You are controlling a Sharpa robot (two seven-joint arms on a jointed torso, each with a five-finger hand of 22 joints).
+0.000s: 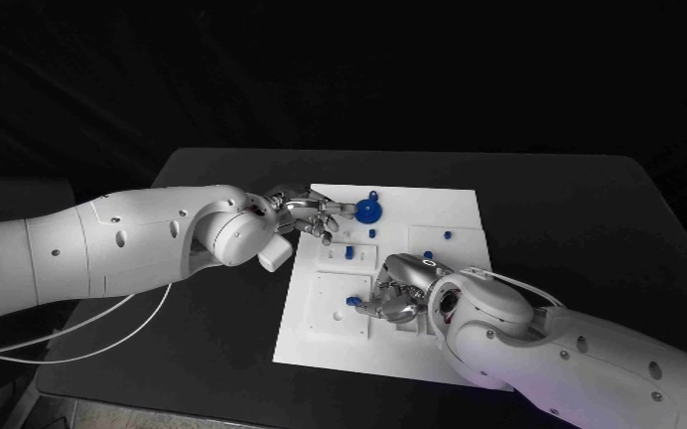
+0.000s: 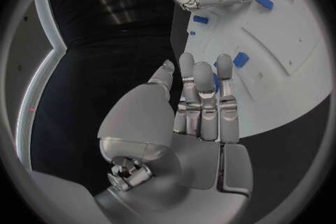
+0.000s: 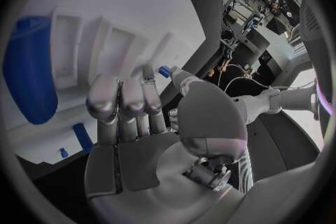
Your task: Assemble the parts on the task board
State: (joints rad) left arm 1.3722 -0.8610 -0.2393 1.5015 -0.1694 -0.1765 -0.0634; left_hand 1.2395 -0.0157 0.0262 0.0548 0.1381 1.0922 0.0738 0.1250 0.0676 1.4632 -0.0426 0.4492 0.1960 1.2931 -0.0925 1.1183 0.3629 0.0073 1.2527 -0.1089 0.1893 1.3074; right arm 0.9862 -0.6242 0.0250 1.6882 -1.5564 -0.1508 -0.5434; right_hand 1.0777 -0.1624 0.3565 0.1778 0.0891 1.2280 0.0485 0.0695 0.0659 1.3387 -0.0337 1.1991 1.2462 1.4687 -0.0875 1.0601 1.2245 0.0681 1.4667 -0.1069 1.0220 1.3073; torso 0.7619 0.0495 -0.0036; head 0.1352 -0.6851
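On the task board [image 1: 456, 213] lie six blue parts [image 1: 369, 213] (both hands [image 1: 307, 213] [image 1: 394, 290] released, fingers spread).

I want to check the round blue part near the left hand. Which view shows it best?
The head view: the round blue part lies whole on the task board, beside the left hand. In the left wrist view, fingers mostly hide a blue piece; I cannot place it in the right wrist view.

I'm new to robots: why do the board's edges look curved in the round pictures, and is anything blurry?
Left wrist view: the fisheye lens bends the board's straight edge. Right wrist view: a close blue part looks big and soft-edged. Head view: edges stay straight.
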